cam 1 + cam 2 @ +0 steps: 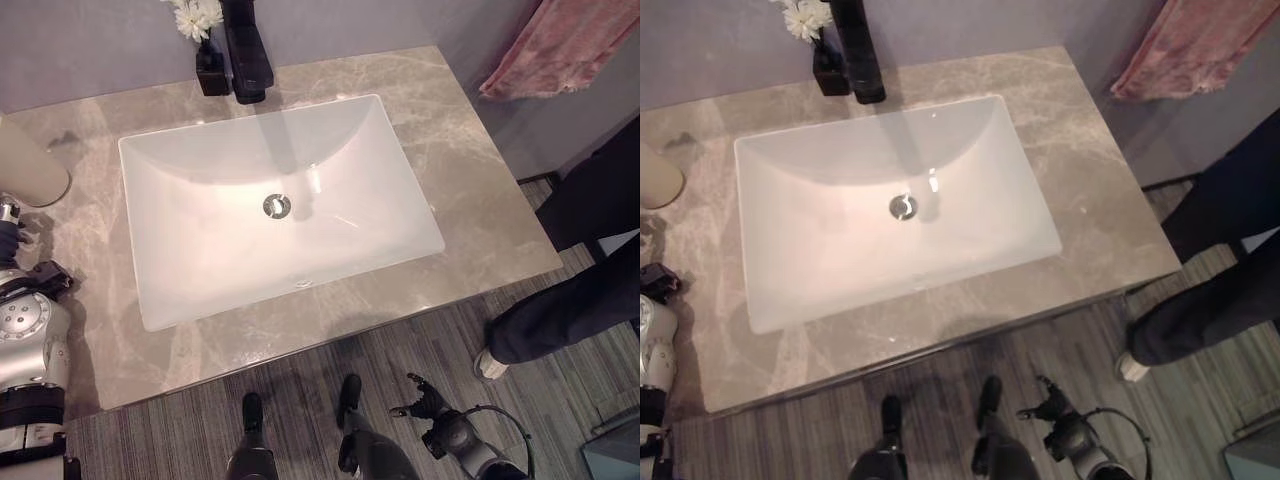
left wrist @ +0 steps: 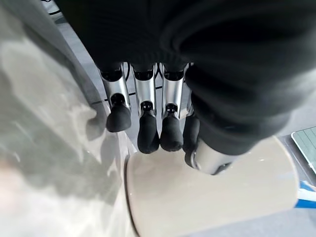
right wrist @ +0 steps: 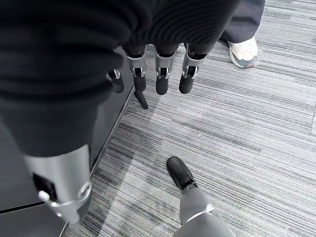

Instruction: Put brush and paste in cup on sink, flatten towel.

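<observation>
Left hand (image 2: 163,123) hovers by the cream cup (image 1: 28,165) at the far left of the marble surface (image 1: 480,200); fingers (image 2: 148,133) curled nearly shut, tips just beside the cup, gripping nothing. Right hand (image 1: 430,405) hangs low over the carpeted floor in front of the vanity, fingers (image 3: 162,81) loosely open, empty. No toothbrush or toothpaste anywhere on the surface or in the white sink basin (image 1: 200,270); cup inside can't be read. Pink towel (image 1: 560,45) hangs bunched on the wall at the far right, not flattened. Black faucet (image 1: 245,50) and small flower vase (image 1: 208,60) behind the basin. A person's legs (image 1: 570,300) stand to the right.

Judgement: cup step looks finished or near it; towel is what's left. Next move calls for the right hand to rise and reach the towel, well apart from it.
</observation>
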Robot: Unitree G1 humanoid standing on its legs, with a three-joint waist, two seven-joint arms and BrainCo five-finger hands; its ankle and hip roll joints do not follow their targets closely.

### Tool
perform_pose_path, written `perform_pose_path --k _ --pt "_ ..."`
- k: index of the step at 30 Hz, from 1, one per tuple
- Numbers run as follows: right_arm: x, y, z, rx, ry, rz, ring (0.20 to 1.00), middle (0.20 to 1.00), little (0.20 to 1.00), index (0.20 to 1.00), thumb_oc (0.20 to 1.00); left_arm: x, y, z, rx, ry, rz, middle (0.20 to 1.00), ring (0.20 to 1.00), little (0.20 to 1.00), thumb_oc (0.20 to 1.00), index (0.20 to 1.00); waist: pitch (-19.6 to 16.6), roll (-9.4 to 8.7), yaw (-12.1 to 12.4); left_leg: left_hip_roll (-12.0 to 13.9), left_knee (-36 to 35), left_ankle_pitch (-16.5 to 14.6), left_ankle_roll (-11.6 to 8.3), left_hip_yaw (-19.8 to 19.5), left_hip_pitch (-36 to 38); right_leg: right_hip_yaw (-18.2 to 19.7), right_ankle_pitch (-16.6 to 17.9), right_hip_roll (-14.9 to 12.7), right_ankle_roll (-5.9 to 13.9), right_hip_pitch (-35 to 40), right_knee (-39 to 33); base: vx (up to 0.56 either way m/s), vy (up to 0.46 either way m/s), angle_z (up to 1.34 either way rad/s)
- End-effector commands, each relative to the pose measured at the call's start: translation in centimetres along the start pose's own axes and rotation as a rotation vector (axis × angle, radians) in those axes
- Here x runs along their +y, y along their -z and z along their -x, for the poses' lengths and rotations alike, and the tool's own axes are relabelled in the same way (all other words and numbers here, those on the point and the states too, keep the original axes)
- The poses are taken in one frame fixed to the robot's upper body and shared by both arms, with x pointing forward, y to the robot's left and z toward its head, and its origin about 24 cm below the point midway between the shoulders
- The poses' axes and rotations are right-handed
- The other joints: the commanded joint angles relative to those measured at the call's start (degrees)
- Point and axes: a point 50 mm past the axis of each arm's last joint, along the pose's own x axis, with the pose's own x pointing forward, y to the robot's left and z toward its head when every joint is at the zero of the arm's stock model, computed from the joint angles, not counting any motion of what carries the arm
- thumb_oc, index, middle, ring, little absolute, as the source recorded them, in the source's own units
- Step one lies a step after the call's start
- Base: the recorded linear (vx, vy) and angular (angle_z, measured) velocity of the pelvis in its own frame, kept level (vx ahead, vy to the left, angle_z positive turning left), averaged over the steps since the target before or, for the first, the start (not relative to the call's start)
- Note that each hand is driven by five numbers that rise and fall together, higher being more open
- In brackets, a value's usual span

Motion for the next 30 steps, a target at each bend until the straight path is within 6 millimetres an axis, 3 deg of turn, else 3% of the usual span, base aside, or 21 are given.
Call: perform_pose_path --k 1,18,30 --pt "-0.7 -0.2 -0.1 -0.013 0.012 0.027 1.000 1.000 1.000 1.000 1.000 0.3 -2.4 -2.2 -0.095 -0.022 -0.081 0.200 0.200 0.200 0.200 0.200 1.3 -0.30 -0.9 2.0 0.0 0.6 -0.21 -1.0 -2.8 3.5 -7.8 -4.7 6.13 7.4 0.0 -0.01 0.013 -0.12" --pt "-0.5 -0.7 -0.2 -0.041 0.003 0.009 1.000 1.000 1.000 1.000 1.000 -0.6 -4.9 -5.1 -0.137 -0.002 -0.247 0.200 0.200 0.200 0.200 0.200 1.4 -1.31 -2.2 2.4 0.0 0.9 -0.37 -0.3 -3.7 4.2 -6.7 -4.4 6.68 5.9 0.0 0.00 0.001 -0.02" --pt "-0.5 -0.3 -0.1 -0.039 -0.004 0.041 1.000 1.000 1.000 1.000 1.000 0.4 -6.2 -6.8 -0.136 -0.050 -0.340 0.200 0.200 0.200 0.200 0.200 1.3 -1.31 -2.5 2.6 0.0 1.0 -0.40 0.0 -4.0 4.9 -6.2 -4.5 6.89 5.3 0.0 0.00 0.005 -0.02"
